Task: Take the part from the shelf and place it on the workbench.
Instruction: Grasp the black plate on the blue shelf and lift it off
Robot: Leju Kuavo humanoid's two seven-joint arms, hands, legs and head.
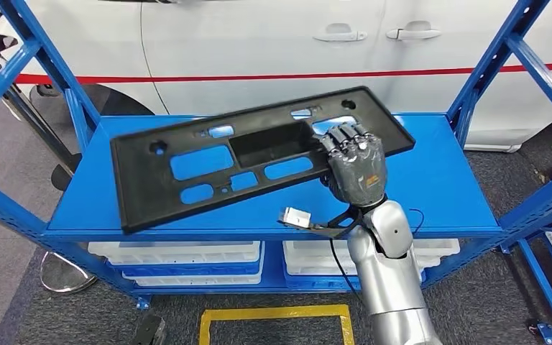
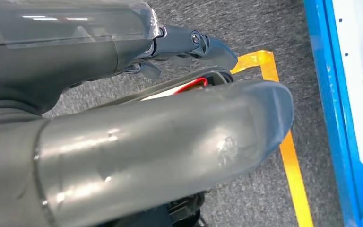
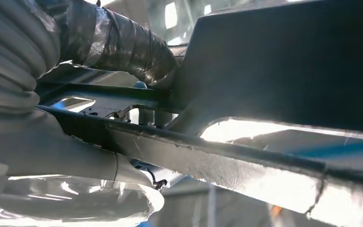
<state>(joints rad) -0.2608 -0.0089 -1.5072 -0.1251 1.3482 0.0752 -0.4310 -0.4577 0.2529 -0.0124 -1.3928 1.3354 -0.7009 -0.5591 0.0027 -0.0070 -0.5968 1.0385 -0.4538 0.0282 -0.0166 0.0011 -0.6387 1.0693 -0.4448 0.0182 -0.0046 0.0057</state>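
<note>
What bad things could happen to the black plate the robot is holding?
The right hand grips the long part near one end, so the far end might sag or twist out of the grasp. The part is tilted over the shelf, and its low corner could drag on the edge. The blue posts stand close and might catch it.
</note>
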